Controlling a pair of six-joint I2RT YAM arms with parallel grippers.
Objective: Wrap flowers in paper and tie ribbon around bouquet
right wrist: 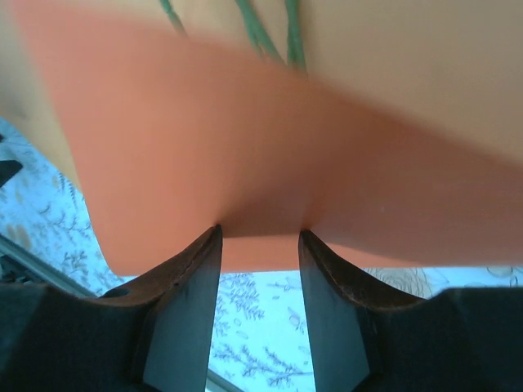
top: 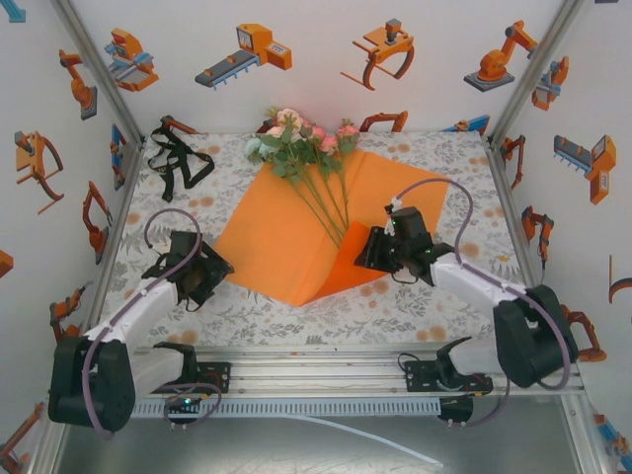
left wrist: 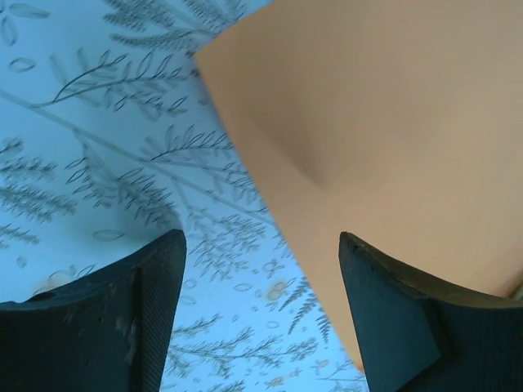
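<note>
The flowers lie with their blooms at the back of the orange paper, and their green stems run down over the sheet. The near right part of the sheet stands up as a darker flap. My right gripper touches that flap. Its fingers are a narrow gap apart, with the paper across their tips and the stems above. My left gripper is open and empty beside the sheet's left edge. The black ribbon lies bunched at the back left.
A floral cloth covers the table. Printed walls with metal posts close in the left, right and back. A metal rail runs along the near edge between the arm bases.
</note>
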